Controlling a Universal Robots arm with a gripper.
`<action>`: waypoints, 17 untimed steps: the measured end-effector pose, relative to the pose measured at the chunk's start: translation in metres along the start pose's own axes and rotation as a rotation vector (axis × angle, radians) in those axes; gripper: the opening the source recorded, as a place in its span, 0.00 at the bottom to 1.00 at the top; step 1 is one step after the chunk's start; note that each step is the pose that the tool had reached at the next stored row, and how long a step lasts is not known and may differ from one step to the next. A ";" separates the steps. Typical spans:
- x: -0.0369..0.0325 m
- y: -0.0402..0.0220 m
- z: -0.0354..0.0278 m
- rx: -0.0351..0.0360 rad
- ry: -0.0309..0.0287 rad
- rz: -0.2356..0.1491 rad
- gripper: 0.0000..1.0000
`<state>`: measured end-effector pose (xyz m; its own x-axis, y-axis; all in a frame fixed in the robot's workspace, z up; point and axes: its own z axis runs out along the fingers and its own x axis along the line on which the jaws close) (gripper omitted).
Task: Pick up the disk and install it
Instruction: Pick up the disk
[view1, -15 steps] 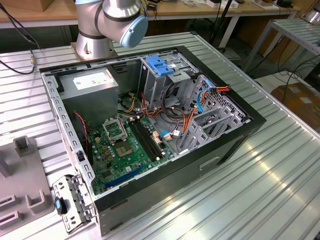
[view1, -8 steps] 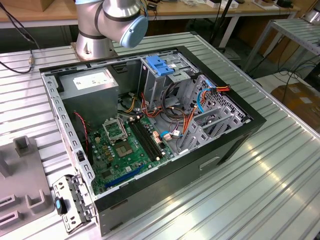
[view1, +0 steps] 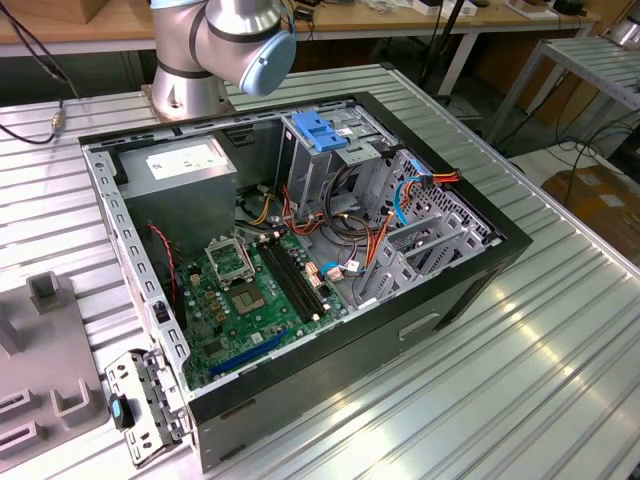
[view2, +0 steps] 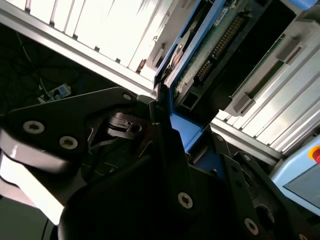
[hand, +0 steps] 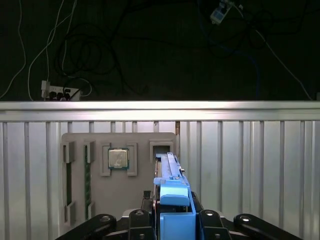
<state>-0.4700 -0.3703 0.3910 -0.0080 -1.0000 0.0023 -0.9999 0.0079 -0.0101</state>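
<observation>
Ribbed metal desk (view1: 560, 380), workshop benches behind. In the exterior view the computer case (view1: 300, 250) lies open on its side, which I'd say leaves its blue-topped drive cage (view1: 320, 135) reachable from above. A grey tray (view1: 40, 370) sits at the exterior view's left. First wrist view: the end effector (hand: 173, 222) is clamped on the disk (hand: 169, 170), held on edge, with the tray and a processor chip (hand: 118, 158) beyond it and dark floor and cables past the desk. Second wrist view: fingers (view2: 167, 150) pinch the blue carrier, circuit board bared.

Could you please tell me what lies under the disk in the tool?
A grey tray holding a processor chip, on the ribbed metal table. The disk, clamped in the tool, covers the tray's part directly beneath.
</observation>
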 end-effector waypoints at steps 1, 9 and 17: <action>0.0000 0.0000 -0.0023 0.0000 -0.0007 0.000 0.37; 0.0001 -0.0002 -0.0250 0.0001 -0.0112 0.000 0.37; 0.0001 -0.0004 -0.0408 -0.0002 -0.0218 0.000 0.37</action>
<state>-0.4700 -0.3703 0.4318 -0.0079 -0.9998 -0.0194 -0.9999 0.0081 -0.0099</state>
